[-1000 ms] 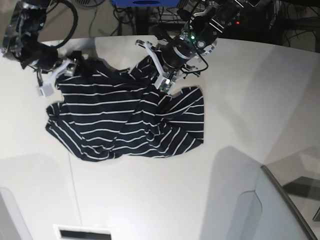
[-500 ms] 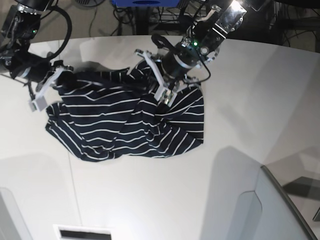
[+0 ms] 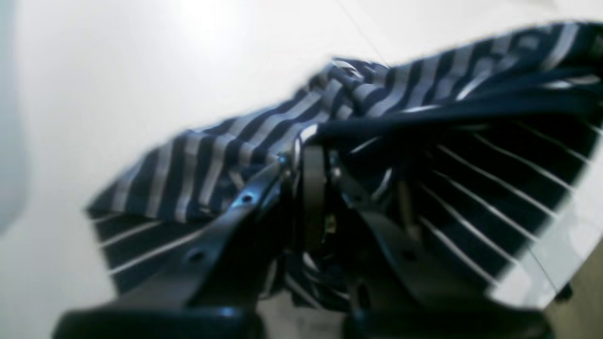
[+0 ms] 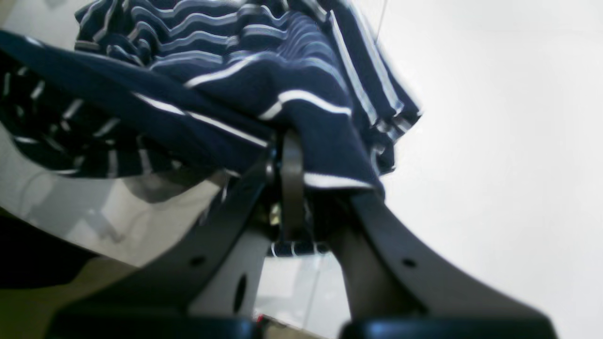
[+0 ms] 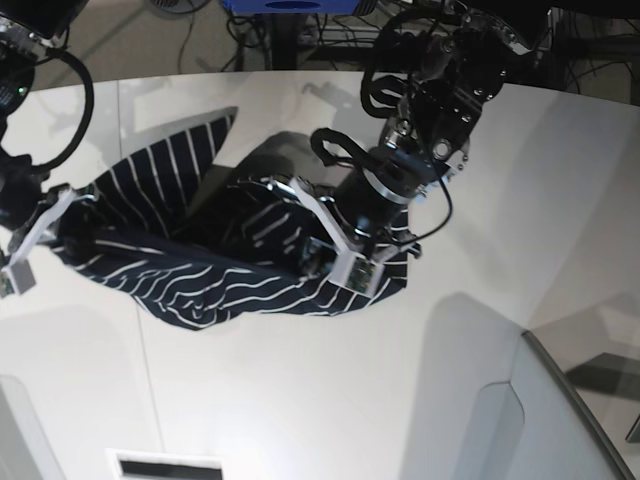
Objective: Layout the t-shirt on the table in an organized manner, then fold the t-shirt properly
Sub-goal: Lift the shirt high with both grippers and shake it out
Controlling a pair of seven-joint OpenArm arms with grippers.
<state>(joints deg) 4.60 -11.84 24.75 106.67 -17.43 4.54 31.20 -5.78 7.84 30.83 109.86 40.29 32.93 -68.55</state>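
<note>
Both arms now hold the t-shirt [image 5: 200, 270] clear of much of the table [image 5: 300, 400], where a second ago it lay crumpled flat near the far edge. The right fingers [image 4: 287, 155], standing apart a second ago, are now clamped on a fold of navy cloth, with the hem bunched between them in the right wrist view. The left fingers [image 3: 311, 160] are likewise closed on the fabric, as they were before. In the base view the right gripper [image 5: 20, 255] has pulled out toward the table's left edge, and the left gripper [image 5: 340, 255] has swung down toward the middle of the table. The shirt is stretched between them, with one panel [image 5: 180, 160] raised toward the far edge. Its lower part appears to rest on the table, but this cannot be confirmed. Judgement: this is the spreading step of the layout; the garment is not yet flat, and folding has not begun. Risk: the cloth is twisted between the two grips and may settle creased.
</note>
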